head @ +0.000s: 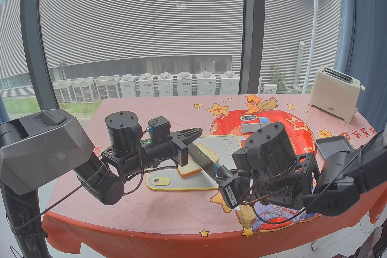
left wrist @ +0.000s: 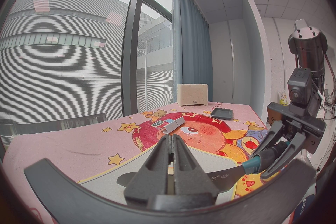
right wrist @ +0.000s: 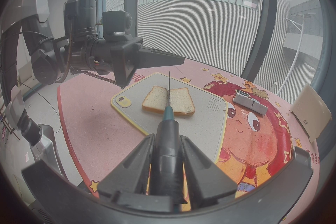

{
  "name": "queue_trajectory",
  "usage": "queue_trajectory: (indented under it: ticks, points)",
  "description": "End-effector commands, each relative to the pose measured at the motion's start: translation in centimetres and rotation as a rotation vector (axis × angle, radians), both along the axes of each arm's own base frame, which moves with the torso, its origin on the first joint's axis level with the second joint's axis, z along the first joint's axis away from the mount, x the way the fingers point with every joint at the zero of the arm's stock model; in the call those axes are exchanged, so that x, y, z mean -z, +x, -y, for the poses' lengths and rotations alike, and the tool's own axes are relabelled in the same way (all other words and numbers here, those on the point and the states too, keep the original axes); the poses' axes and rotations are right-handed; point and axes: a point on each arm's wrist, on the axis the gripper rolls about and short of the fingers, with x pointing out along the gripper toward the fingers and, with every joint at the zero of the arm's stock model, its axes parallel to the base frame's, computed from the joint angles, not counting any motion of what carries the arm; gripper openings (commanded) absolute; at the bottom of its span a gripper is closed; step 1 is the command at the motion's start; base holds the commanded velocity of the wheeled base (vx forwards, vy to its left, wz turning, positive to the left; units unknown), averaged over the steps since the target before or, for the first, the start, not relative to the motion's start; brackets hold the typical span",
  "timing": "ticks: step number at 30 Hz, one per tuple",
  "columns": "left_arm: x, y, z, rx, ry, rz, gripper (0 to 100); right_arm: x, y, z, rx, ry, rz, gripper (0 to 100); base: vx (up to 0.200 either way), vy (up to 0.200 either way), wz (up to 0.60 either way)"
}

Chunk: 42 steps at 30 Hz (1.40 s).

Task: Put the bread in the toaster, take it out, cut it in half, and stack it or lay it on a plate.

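Observation:
A slice of bread [head: 192, 166] [right wrist: 180, 100] lies on the grey, yellow-rimmed cutting board [head: 225, 145] [right wrist: 201, 126]. My right gripper [head: 226, 176] [right wrist: 167, 151] [left wrist: 276, 154] is shut on the dark handle of a knife. The knife blade [head: 203, 159] [right wrist: 168, 88] [left wrist: 224, 179] stands edge-down across the middle of the slice. My left gripper [head: 196, 133] [left wrist: 171, 146] [right wrist: 171, 58] is shut with nothing in it, hovering well above the board beside the bread. The cream toaster [head: 336, 92] [left wrist: 191, 94] [right wrist: 310, 111] stands at the far right. A dark square plate [head: 334, 146] [left wrist: 222, 113] sits near the right edge.
A small grey block [head: 256, 126] [left wrist: 174, 124] [right wrist: 250, 103] lies beyond the board on the cartoon tablecloth. A window wall closes off the far side of the table. Bare cloth lies between the board and the plate and along the front edge.

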Motion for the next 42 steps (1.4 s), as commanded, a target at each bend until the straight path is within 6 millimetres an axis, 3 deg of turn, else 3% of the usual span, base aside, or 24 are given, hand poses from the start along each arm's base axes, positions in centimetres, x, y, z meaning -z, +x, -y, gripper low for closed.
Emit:
queue_trajectory:
  ticks: [1,21,28,42]
  points:
    - [0.2,0.1,0.0,-0.001,0.001,-0.002,0,-0.2,0.0,-0.1,-0.002,0.005,0.005,0,0.0,0.0,0.0]
    - [-0.3,0.0,-0.1,-0.004,-0.004,0.009,0,-0.1,0.0,0.3,-0.003,-0.007,0.003,0,0.0,0.0,0.0]
    - [-2.1,-0.3,-0.7,-0.01,-0.025,0.045,0,0.1,0.1,0.4,-0.011,-0.022,0.002,0,0.0,0.0,0.0]
    - [-1.9,-0.3,-0.7,-0.009,-0.022,0.04,0,-0.4,-0.2,0.2,-0.026,-0.007,0.017,0,0.0,0.0,0.0]
